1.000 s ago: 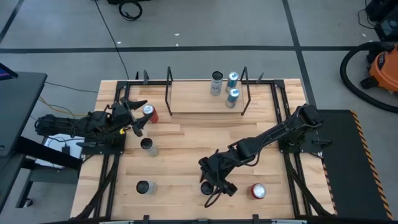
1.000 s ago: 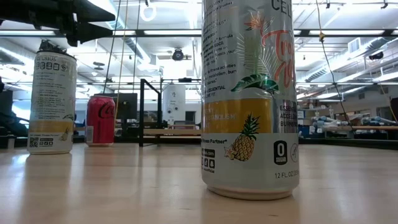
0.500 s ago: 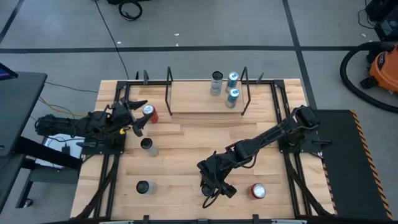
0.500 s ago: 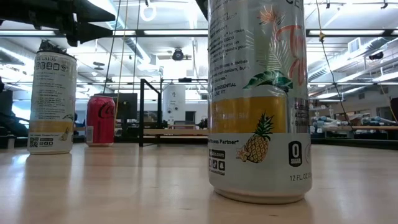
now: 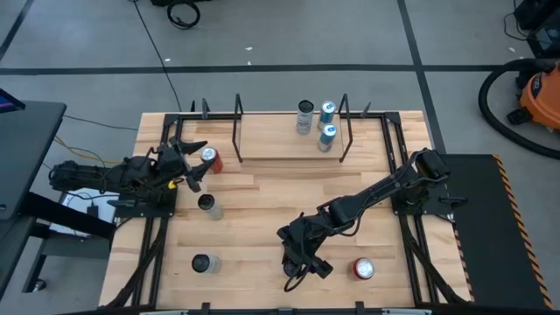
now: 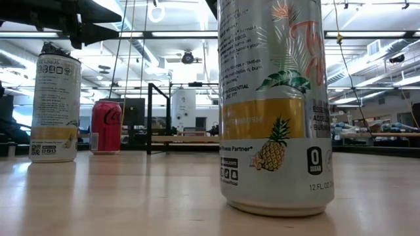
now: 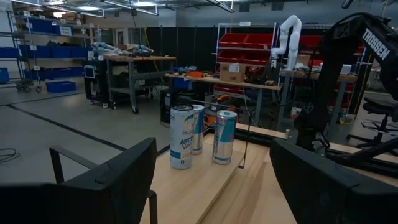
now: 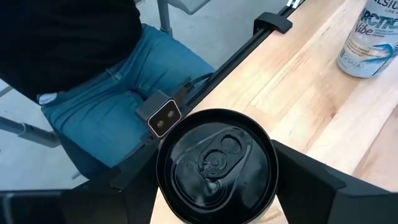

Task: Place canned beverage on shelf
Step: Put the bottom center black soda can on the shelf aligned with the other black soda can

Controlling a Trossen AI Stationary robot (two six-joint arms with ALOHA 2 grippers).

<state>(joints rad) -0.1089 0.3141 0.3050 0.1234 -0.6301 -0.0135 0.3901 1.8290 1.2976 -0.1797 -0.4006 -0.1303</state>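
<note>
R fingers [image 8: 214,186] round can [image 8: 216,163] (wood table [image 8: 323,106])

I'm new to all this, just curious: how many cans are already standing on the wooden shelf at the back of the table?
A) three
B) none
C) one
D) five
A: seen from above, three cans stand together near one end of the shelf; the other cans are off it.

The big can [image 6: 272,105] is silver with a yellow band, green leaves and a pineapple picture. Its top [image 8: 216,157] is black. Behind it, a red can [image 6: 105,127] stands beside another silver and yellow can [image 6: 55,102]. The table [image 5: 262,197] is light wood.
</note>
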